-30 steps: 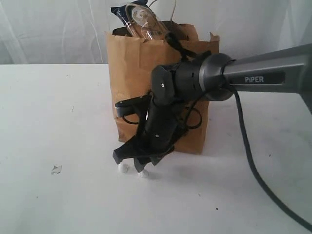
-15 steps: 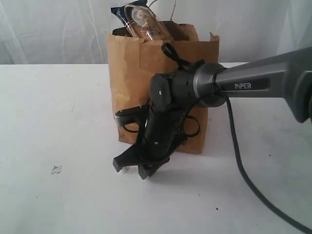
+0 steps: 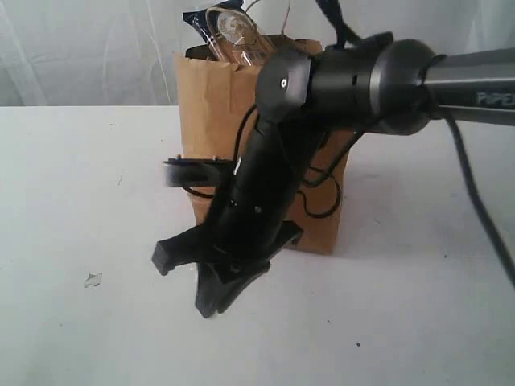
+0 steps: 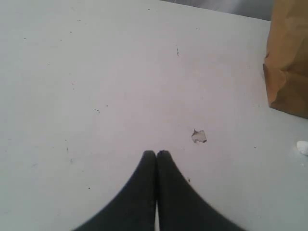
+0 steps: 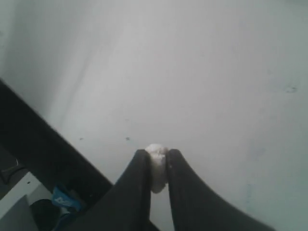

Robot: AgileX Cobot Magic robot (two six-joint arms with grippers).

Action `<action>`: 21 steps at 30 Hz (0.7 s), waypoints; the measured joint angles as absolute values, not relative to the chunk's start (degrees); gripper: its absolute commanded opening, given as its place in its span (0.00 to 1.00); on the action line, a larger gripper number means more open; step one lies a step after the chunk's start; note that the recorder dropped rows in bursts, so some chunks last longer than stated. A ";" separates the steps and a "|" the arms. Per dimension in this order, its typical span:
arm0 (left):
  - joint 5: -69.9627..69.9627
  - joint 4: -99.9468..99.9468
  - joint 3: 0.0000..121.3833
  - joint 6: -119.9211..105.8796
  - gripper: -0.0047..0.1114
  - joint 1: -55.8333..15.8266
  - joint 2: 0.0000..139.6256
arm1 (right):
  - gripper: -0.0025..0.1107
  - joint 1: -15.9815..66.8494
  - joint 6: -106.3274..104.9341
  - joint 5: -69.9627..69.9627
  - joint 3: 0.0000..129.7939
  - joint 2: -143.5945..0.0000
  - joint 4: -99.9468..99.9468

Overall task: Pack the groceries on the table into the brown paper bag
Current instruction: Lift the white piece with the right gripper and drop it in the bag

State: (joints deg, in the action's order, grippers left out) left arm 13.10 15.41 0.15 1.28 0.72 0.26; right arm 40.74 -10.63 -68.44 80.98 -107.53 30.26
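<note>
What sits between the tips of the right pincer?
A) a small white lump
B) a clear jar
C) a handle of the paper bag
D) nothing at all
A: the right wrist view shows the right pincer closed on a small white lump.

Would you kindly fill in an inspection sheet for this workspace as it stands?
Surface: broad white tabletop, plain, few dark specks.
Job's things: tall brown paper bag upright; clear jar and dark blue packet poke from its top.
Clutter: small pale scrap on the tabletop; small white lump near the bag.
Grippers: left gripper shut, empty; right gripper shut on small white piece.
Cables: black cable hangs from the right arm.
Surroundings: white curtain behind.
</note>
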 measured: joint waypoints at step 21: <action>13.10 15.41 0.15 1.28 0.04 0.72 0.26 | 0.12 30.34 -15.00 -47.80 98.75 -90.64 44.61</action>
